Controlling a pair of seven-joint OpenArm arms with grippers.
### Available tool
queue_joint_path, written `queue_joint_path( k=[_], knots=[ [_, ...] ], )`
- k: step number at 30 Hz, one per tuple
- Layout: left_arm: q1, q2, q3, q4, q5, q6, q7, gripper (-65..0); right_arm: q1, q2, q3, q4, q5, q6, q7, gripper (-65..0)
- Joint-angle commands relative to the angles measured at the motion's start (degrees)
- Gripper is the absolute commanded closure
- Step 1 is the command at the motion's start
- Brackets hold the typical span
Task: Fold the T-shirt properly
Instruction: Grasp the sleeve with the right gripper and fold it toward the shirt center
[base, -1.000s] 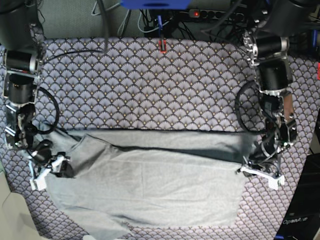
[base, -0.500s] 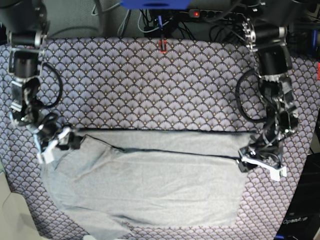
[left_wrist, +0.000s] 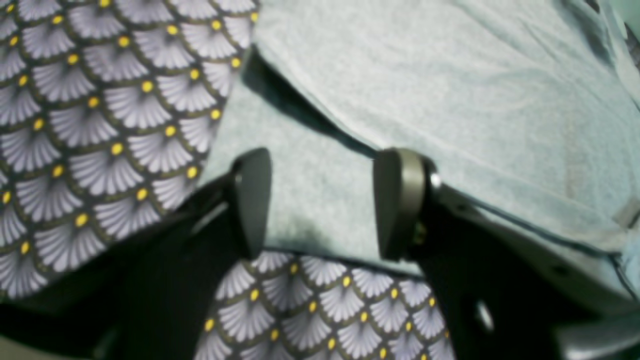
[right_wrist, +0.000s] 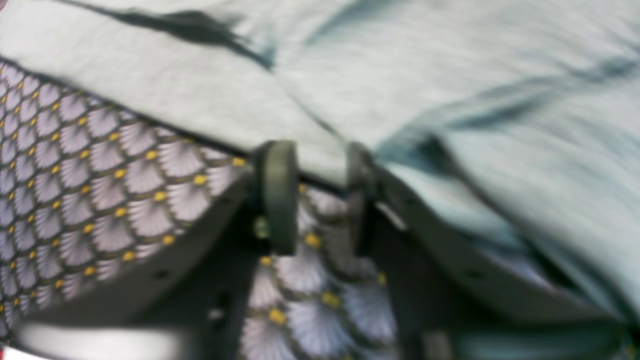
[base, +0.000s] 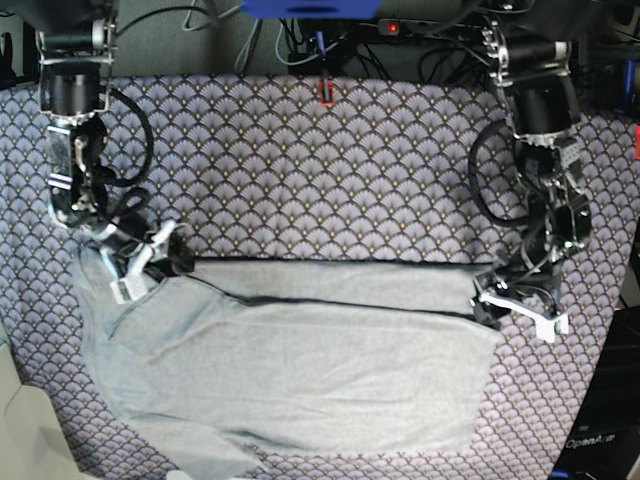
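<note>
T-shirt (base: 300, 370) flat on tablecloth (base: 330, 170); left jaws apart, right likely narrowed.

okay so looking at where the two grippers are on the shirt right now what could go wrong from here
1. The left gripper stands open over the T-shirt corner; closing low may pinch the tablecloth too.
2. The right gripper sits at the hem edge, possibly catching little fabric.
3. The sleeve side lies bunched, so folds may skew.

Both arms (base: 545, 150) are black with silvery joints, looping black cables, and grippers with white-edged dark fingers (left_wrist: 395, 200).
</note>
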Motion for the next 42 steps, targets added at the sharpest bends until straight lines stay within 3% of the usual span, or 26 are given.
queue_joint_path(
  k=[1, 2, 6, 18, 27, 35, 38, 42],
  knots=[
    [-0.55, -0.66, -0.07, 1.22, -0.46, -0.4, -0.97, -30.8, 1.66, 0.46, -1.31, 1.1, 1.09, 0.41, 1.4, -6.3],
    [-0.38, -0.66, -0.07, 1.31, -0.46, -0.4, -0.97, -26.6, 2.27, 0.46, -3.16, 1.1, 1.09, 0.41, 1.4, -5.0],
    [-0.38, -0.75, 0.02, 1.04, -0.11, -0.4, -0.53, 0.0, 3.33, 0.46, -8.96, 1.1, 1.09, 0.41, 1.4, -4.4],
    [3.93, -2.25, 0.02, 1.39, -0.38, -0.4, -0.45, 0.0, 9.22, 0.02, -15.81, -0.3, 1.0, 0.41, 1.4, -4.7],
    [7.71, -2.25, 0.02, 7.2, -0.38, -0.4, -0.45, 0.0, 14.32, -3.05, -18.63, -10.41, 0.83, 0.41, 4.3, -4.7],
    [9.38, -2.25, -0.07, 7.64, -0.2, -0.4, -0.45, 0.0, 15.64, -7.1, -18.89, -11.56, -11.39, 0.41, 5.53, -4.7],
    [10.08, -2.33, -0.07, 7.64, -0.29, -0.4, -0.45, 0.0, 18.01, -8.24, -18.89, -16.04, -15.17, 0.41, 9.75, -4.7],
    [11.32, -2.51, -0.07, 7.64, -0.2, -0.4, -0.45, 0.0, 23.46, -9.3, -18.89, -27.29, -15.88, 0.41, 14.93, -4.7]
  ],
)
